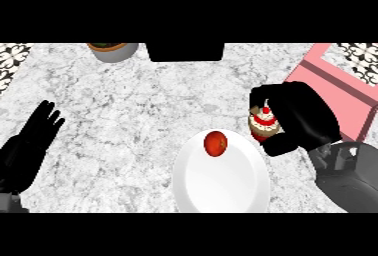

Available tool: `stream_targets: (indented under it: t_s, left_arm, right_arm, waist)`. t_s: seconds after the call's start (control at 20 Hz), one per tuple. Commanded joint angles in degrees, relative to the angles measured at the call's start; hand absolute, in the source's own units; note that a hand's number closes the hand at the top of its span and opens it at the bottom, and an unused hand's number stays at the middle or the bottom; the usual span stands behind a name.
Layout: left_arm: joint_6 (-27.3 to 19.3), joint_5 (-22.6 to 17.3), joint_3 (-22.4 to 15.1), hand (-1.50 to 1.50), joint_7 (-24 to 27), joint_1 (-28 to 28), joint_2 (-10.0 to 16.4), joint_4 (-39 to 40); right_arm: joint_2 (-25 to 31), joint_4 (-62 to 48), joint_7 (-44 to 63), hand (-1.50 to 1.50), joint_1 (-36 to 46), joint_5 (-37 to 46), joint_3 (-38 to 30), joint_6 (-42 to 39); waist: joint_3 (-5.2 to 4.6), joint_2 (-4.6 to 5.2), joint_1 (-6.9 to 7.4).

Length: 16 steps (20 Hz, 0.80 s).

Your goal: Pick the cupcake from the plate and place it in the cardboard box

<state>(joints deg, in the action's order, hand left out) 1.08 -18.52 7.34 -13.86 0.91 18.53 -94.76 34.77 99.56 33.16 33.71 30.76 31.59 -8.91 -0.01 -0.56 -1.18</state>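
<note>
The right robot hand (303, 117) is clamped on the cupcake (262, 124), its fingers and thumb curled round it from the right. The cupcake sits upright with its cherry on top, just off the upper right rim of the white plate (221, 187). It seems lifted clear of the marble surface (133, 110), though this angle leaves that unsure. A round red fruit (215, 143) lies on the plate's upper part. The pink cardboard box (332, 82) stands near, beyond the right robot hand. The left robot hand (29, 145) rests at the left edge, fingers straight and apart.
</note>
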Motion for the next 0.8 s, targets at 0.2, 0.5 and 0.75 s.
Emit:
stream_targets:
  t_s: [0.2, 0.5, 0.75]
  left_arm:
    - [0.0, 1.0, 0.4, 0.0, -0.6, -2.1, 0.2, 0.9]
    - [2.3, 0.6, 0.8, 0.0, 1.4, 0.4, -0.9, 1.1]
    - [2.4, 0.4, 1.7, 0.0, -0.8, -1.9, -0.6, 0.5]
  right_arm:
    - [4.3, 13.4, 11.4, 1.5, 0.4, 2.9, -12.0, -1.0]
    - [7.0, 11.2, 11.4, 1.5, 2.0, -0.9, -23.8, -6.1]
    - [6.2, -0.8, 3.0, 1.5, 3.9, 3.0, -27.0, -5.1]
  waist:
    - [-0.02, 0.29, 0.35]
    - [-0.01, 0.42, 1.05]
    - [0.0, 0.6, 1.7]
